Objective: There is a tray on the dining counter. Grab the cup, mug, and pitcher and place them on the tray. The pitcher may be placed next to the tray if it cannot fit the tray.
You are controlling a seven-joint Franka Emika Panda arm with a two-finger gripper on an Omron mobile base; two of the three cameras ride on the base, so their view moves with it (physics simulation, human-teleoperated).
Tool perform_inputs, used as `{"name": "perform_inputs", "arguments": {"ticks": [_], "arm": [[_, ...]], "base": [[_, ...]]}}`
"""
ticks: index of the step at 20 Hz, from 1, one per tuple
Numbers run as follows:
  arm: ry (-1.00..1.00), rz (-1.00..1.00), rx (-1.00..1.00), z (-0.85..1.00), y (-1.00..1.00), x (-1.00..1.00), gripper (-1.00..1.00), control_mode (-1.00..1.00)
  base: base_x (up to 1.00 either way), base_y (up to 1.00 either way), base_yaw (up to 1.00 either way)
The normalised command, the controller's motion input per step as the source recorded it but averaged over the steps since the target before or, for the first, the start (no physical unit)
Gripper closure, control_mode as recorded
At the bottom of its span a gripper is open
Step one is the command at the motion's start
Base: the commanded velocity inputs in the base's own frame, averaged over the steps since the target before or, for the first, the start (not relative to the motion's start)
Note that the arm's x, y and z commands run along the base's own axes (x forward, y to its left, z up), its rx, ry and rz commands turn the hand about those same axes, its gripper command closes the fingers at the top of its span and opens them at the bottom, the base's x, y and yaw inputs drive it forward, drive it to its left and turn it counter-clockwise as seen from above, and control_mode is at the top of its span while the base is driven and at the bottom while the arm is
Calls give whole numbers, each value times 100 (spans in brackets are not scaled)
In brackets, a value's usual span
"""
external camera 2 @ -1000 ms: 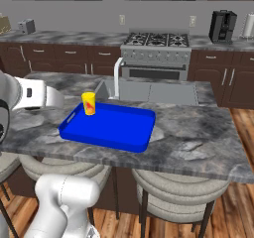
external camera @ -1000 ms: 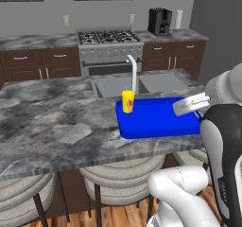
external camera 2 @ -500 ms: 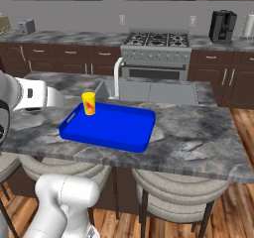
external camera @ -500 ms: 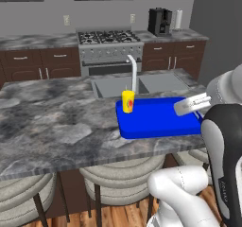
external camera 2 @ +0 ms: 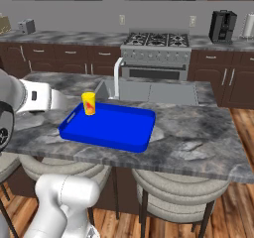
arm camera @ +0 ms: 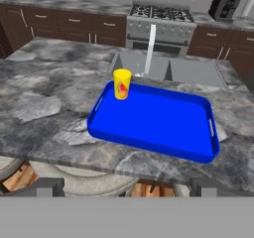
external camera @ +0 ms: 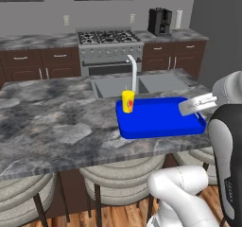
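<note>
The bright blue tray [arm camera: 163, 125] lies on the grey marbled dining counter [arm camera: 44, 108], near its front edge and just in front of the sink. The yellow cup [arm camera: 121, 84] with its red mark stands upright inside the tray's far left corner, also seen as the cup [external camera: 127, 101] and the cup [external camera 2: 89, 103] in the base views. My gripper [arm camera: 128, 187] hangs back over the counter's near edge, above the stools and facing the tray. Its fingers are wide apart with nothing between them. The mug and the pitcher are out of view.
A sink [external camera: 142, 83] with a tall faucet [arm camera: 149, 48] sits right behind the tray. Round stools [external camera 2: 176, 195] stand under the counter's near edge. A stove [external camera 2: 156, 46] and a black coffee machine [external camera 2: 222, 26] line the back wall.
</note>
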Motion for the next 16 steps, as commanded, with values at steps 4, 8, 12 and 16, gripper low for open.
{"name": "perform_inputs", "arguments": {"ticks": [4, 8, 12, 16], "arm": [[0, 0, 0, 0, 0, -6, -100, 100], [0, 0, 0, 0, 0, 0, -100, 100], [0, 0, 0, 0, 0, 0, -100, 100], [0, 0, 0, 0, 0, 0, -100, 100]], "base": [[-1, 0, 0], [-73, 0, -2], [-100, 2, -13], [-100, 67, -5]]}}
